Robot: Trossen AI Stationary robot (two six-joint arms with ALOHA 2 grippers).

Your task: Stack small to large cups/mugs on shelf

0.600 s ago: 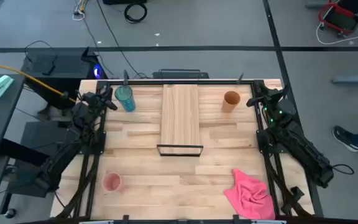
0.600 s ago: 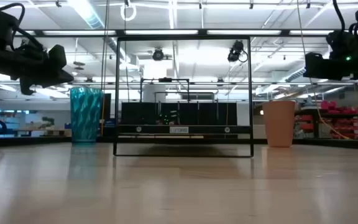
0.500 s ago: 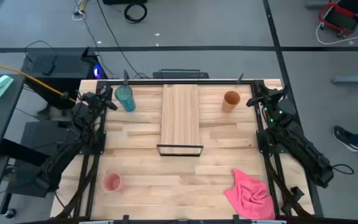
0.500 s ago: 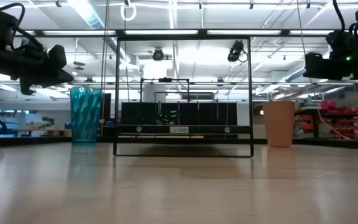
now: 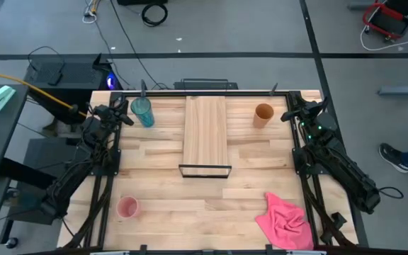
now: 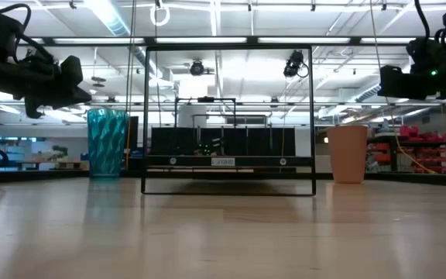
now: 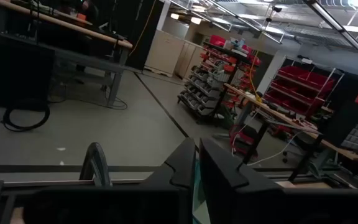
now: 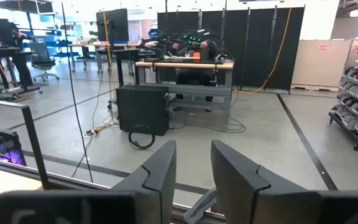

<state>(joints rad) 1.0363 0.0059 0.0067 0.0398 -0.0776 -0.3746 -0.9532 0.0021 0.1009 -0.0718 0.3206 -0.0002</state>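
Observation:
The teal tumbler (image 5: 142,111) stands upright on its base at the table's far left, and also shows in the low view (image 6: 107,143). The orange-brown cup (image 5: 263,114) stands upright at the far right. The small pink cup (image 5: 127,207) stands near the front left. The shelf plank (image 5: 205,131) lies along the table's middle, its black frame (image 5: 205,171) at the near end. My left gripper (image 5: 124,110) hovers just left of the tumbler, its fingers nearly together (image 7: 197,177). My right gripper (image 5: 287,115) hovers right of the orange-brown cup, open and empty (image 8: 193,177).
A crumpled pink cloth (image 5: 285,219) lies at the front right. The black frame (image 6: 228,120) rises tall above the tabletop in the low view. Bare tabletop (image 5: 204,205) lies between the pink cup and the cloth.

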